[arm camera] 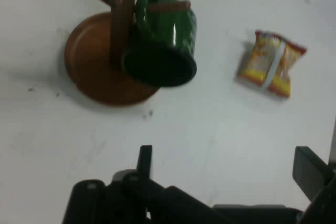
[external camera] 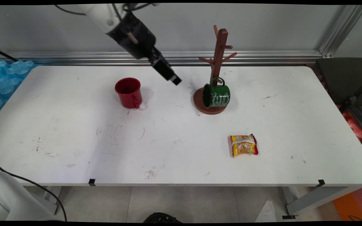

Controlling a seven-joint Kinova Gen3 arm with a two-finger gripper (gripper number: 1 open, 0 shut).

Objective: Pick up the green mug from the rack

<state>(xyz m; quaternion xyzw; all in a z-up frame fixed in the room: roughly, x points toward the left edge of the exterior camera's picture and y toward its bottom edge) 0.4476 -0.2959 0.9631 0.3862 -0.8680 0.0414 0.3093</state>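
Black pincer (external camera: 175,80) hangs spread and empty above the white table (external camera: 74,131), between a red mug (external camera: 128,93) and a wooden mug tree (external camera: 216,62). On the tree's low peg hangs a green mug (external camera: 217,95). Nearer the front lies a snack packet (external camera: 244,145).

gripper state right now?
Gripper: open, holding nothing, in the air between the red mug and the mug tree.

Red mug (external camera: 128,92), green mug (external camera: 217,95) w/ white lettering, yellow-red packet (external camera: 244,145).
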